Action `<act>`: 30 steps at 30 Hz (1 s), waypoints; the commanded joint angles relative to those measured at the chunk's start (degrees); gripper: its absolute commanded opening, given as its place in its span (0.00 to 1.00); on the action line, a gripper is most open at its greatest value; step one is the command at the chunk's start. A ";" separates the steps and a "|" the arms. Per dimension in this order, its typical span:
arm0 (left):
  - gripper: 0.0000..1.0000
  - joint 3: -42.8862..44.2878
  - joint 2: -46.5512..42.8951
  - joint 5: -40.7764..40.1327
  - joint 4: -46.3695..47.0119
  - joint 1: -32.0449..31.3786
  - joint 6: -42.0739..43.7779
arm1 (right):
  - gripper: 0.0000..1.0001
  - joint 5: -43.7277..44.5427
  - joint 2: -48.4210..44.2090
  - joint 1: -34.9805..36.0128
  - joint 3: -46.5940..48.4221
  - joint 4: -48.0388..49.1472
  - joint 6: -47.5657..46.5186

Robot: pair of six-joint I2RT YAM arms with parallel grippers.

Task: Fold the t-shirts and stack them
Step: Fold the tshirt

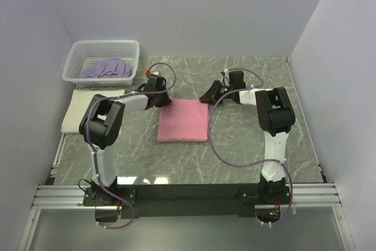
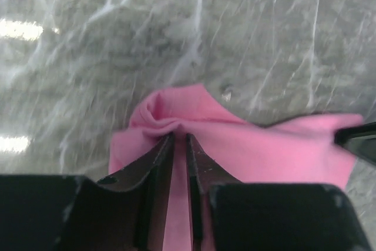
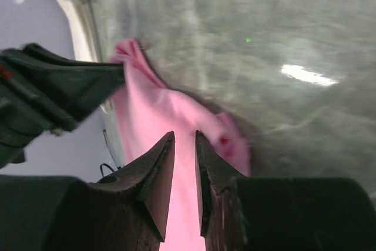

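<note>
The pink t-shirt [image 1: 183, 120] lies folded into a rectangle in the middle of the marble table. My left gripper [image 1: 166, 101] sits at its far left corner; in the left wrist view the jaws [image 2: 180, 137] are pinched on a bunched-up fold of pink cloth [image 2: 176, 113]. At the far right corner my right gripper [image 1: 207, 96] stands with narrow jaws [image 3: 185, 135] and pink cloth [image 3: 147, 110] in the gap. The cream t-shirt [image 1: 88, 109] lies folded at the left edge. The lavender t-shirt [image 1: 108, 69] is crumpled in the basket.
A white lattice basket [image 1: 106, 43] stands at the back left corner, just behind the cream shirt. White walls close in the table on the left, back and right. An aluminium rail [image 1: 188, 195] with both arm bases runs along the near edge.
</note>
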 commanded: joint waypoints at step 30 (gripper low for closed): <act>0.31 -32.23 -27.73 6.49 1.77 -4.49 -9.84 | 0.24 -1.22 -17.73 14.47 -24.86 -3.45 -5.71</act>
